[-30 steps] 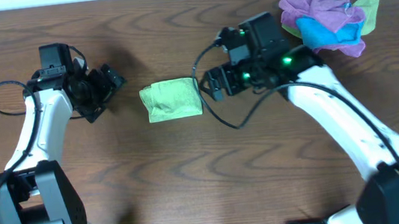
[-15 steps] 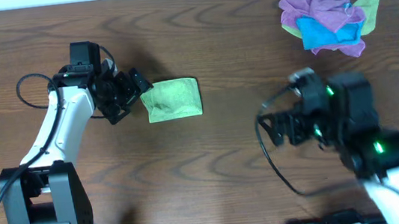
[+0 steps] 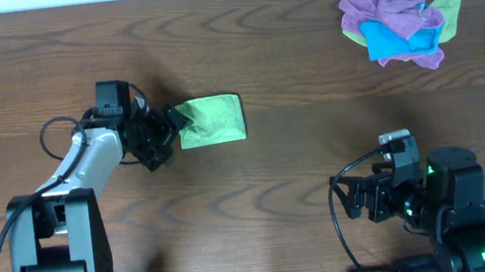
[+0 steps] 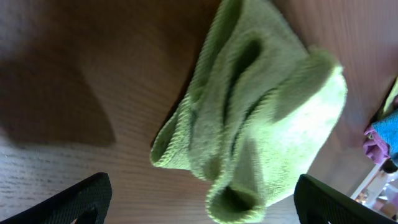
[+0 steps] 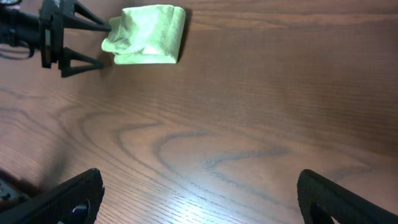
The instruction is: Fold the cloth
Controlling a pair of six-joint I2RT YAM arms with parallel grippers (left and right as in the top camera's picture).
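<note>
A green cloth (image 3: pixel 211 120), folded into a small thick rectangle, lies on the wooden table left of centre. It fills the left wrist view (image 4: pixel 261 118), its layered left edge bunched. It also shows far off in the right wrist view (image 5: pixel 149 34). My left gripper (image 3: pixel 167 131) is open at the cloth's left edge, one finger on each side of that edge, closed on nothing. My right gripper (image 3: pixel 360 201) is open and empty over bare wood at the front right, far from the cloth.
A heap of purple, blue and yellow-green cloths (image 3: pixel 399 23) lies at the back right corner. The left arm (image 3: pixel 81 168) reaches in from the front left. Black cables loop beside both arms.
The right arm has drawn back from the cloth to the front right of the table. The left gripper has moved right, up to the cloth's left edge. The cloth has hardly shifted.
</note>
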